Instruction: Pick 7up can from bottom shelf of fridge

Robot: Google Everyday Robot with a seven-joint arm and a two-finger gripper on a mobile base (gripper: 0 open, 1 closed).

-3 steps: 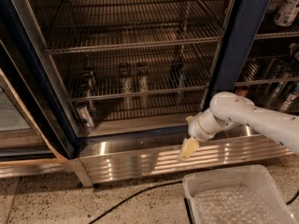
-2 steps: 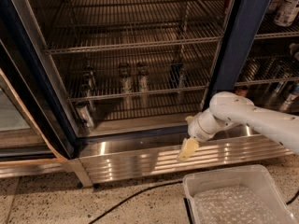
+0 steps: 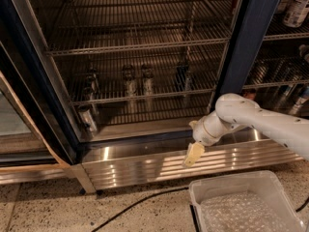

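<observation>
Your gripper [image 3: 194, 153] hangs low outside the fridge [image 3: 251, 37], pointing down in front of its ribbed steel base [image 3: 145, 166], and it is spread wide open. The 7up can [image 3: 130, 83] is probably the pale one standing upright on the lowest wire shelf [image 3: 159, 94], though its markings are too dim to be sure. A second pale can [image 3: 147, 80] stands just beside it, and a darker can [image 3: 182, 76] sits farther right. The gripper is well apart from all three.
</observation>
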